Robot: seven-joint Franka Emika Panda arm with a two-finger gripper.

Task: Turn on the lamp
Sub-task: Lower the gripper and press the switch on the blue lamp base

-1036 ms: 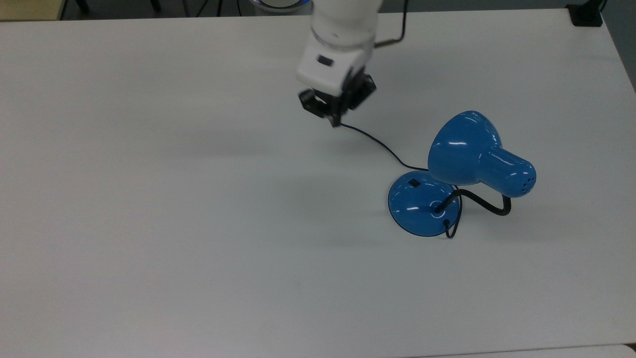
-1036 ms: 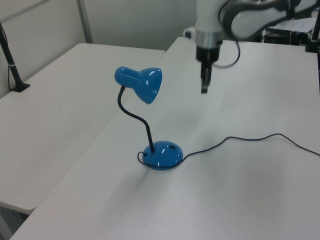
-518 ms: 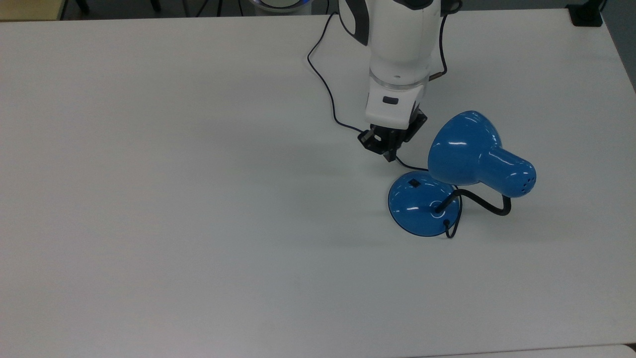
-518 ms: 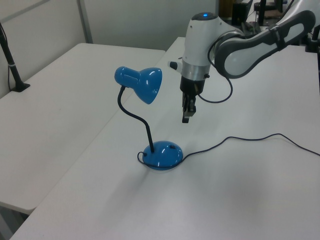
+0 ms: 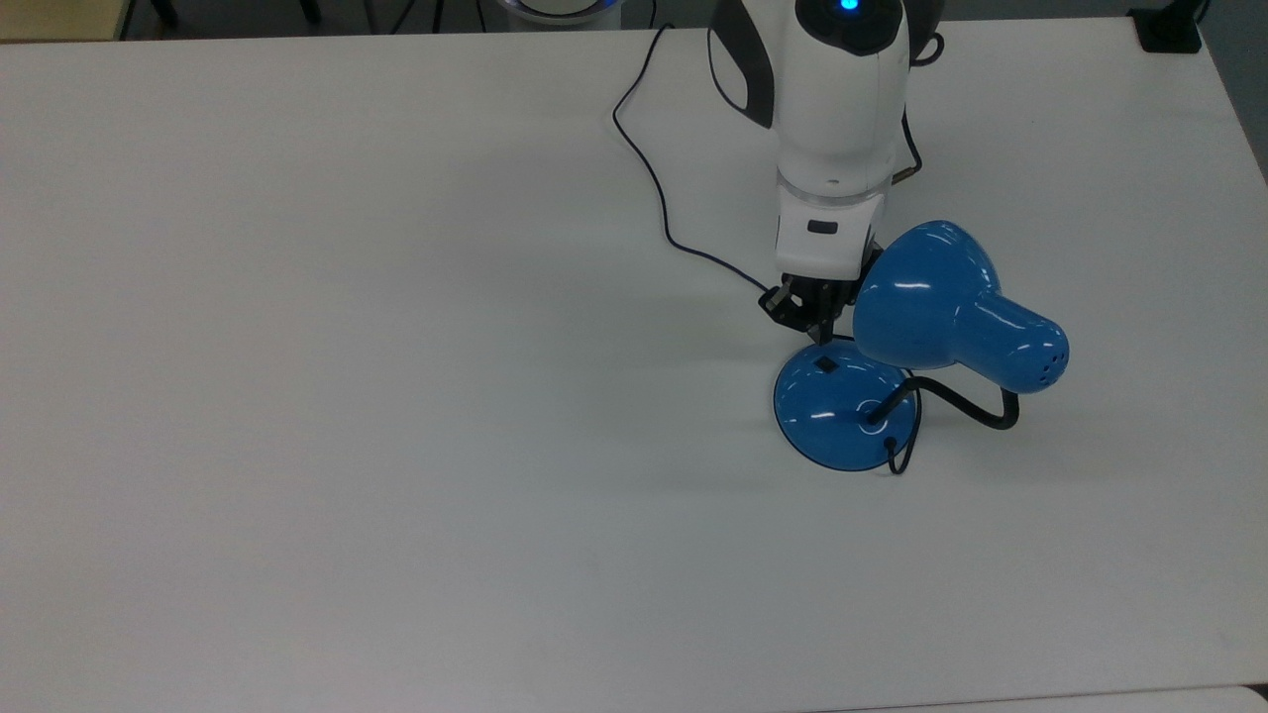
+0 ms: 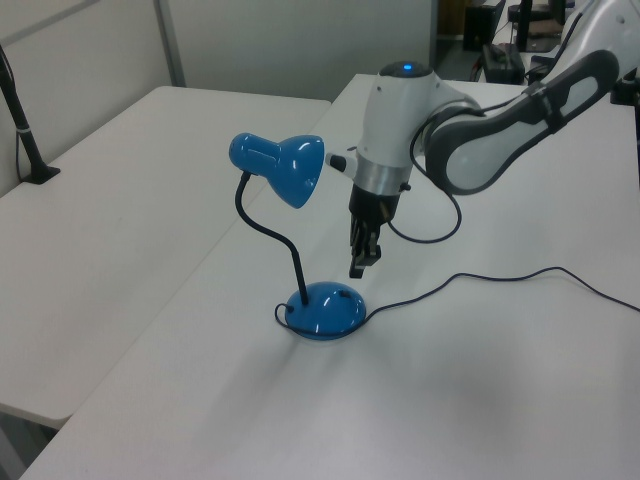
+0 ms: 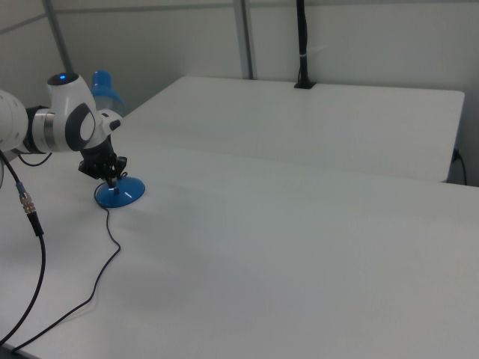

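The lamp stands at the top view's right, with its glossy blue shade (image 5: 941,297) held on a black bent neck (image 5: 966,406) over a round blue base (image 5: 837,411). A small black switch (image 5: 825,364) sits on the base's far side. My gripper (image 5: 820,332) points down with its fingers shut on nothing, its tip just above the base's rim near the switch and close beside the shade. In the left view the gripper (image 6: 357,265) hovers a little above the base (image 6: 325,308), to the right of the shade (image 6: 285,165). The right view has the gripper (image 7: 111,178) over the base (image 7: 120,194).
The lamp's thin dark cord (image 5: 654,188) loops across the white table (image 5: 396,396) to the left of the arm in the top view, and trails to the left view's right as the cord (image 6: 500,280). A black clamp (image 5: 1169,30) sits at the far corner. A second table (image 6: 120,200) adjoins.
The arm swung toward the lamp, rightward in the top view, and came down. The gripper went from mid-table over the cord to just above the base's rim. The lamp has not moved.
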